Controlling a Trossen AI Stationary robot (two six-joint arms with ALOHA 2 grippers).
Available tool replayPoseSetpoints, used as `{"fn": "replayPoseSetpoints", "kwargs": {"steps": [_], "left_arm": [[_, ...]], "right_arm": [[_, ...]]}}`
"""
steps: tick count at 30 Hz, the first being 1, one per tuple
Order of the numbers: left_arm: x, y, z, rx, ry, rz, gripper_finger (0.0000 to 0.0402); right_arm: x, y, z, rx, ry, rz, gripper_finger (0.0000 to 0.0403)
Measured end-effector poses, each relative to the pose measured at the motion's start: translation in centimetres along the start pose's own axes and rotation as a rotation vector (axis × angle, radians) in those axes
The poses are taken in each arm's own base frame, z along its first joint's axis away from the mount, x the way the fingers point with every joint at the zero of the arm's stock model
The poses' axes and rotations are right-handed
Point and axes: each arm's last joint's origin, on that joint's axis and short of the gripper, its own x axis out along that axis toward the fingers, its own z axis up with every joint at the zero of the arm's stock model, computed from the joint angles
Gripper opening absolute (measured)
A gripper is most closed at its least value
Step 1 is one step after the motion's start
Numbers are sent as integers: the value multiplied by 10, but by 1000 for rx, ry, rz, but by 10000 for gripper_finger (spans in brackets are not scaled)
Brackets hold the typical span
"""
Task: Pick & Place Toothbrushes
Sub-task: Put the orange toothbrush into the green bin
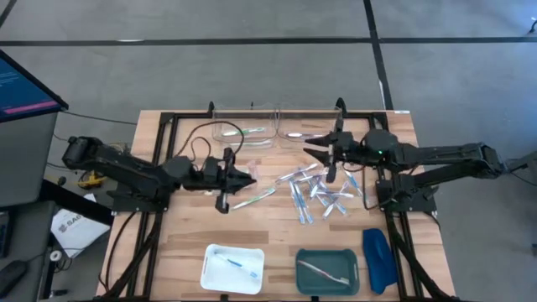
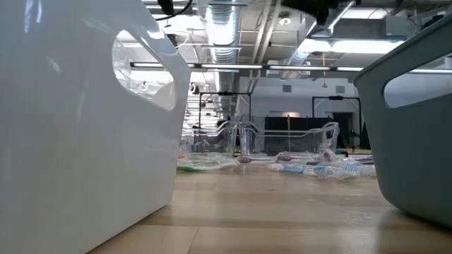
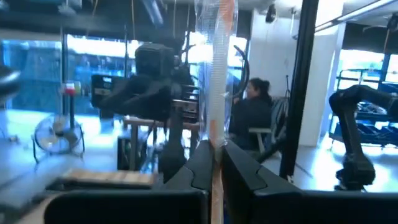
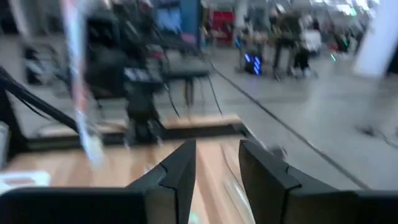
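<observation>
Several wrapped toothbrushes [image 1: 319, 191], blue, silvery and clear, lie scattered on the wooden table right of centre; they also show in the low view [image 2: 318, 169]. A green one [image 1: 254, 198] lies apart, left of them. My left gripper [image 1: 245, 179] [image 3: 214, 158] hovers left of the pile, shut on a clear-wrapped toothbrush with orange [image 3: 217, 74]. My right gripper [image 1: 317, 151] [image 4: 214, 168] hovers at the pile's far side, open and empty, facing the left gripper. My left gripper pinches the clear-wrapped orange toothbrush between its two fingers, at a place low on its length [image 3: 216, 134]. The fingers lie level, pointing toward the table's right, across the stick. The toothbrush stands upright, lifted clear of the table, most of it above the fingers.
A white tray [image 1: 233, 267] with a blue toothbrush, a green tray [image 1: 327, 270] with a pink-white toothbrush and a dark-blue oblong object [image 1: 377, 258] sit along the near edge. Two clear bins [image 1: 243, 126] [image 1: 306, 126] stand at the far edge. A person sits beyond the table [image 3: 252, 112].
</observation>
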Motion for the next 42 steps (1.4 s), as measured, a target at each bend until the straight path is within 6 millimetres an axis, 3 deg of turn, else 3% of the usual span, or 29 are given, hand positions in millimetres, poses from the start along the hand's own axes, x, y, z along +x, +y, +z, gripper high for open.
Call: {"fn": "replayPoseSetpoints", "kwargs": {"steps": [10,19,23,31,42], "left_arm": [[13,-2,-14,-36,-105,-103,6],[12,2,-5,33,-137,-123,6],[13,8,-8,44,-107,-96,6],[16,15,-17,53,-50,-79,6],[16,20,-20,59,-14,-49,6]], "right_arm": [[3,42,11,-115,-186,301,116],[52,64,7,-158,-33,326,139],[72,67,4,-168,29,319,163],[94,69,-2,-181,70,307,205],[111,59,-10,-181,155,271,215]]}}
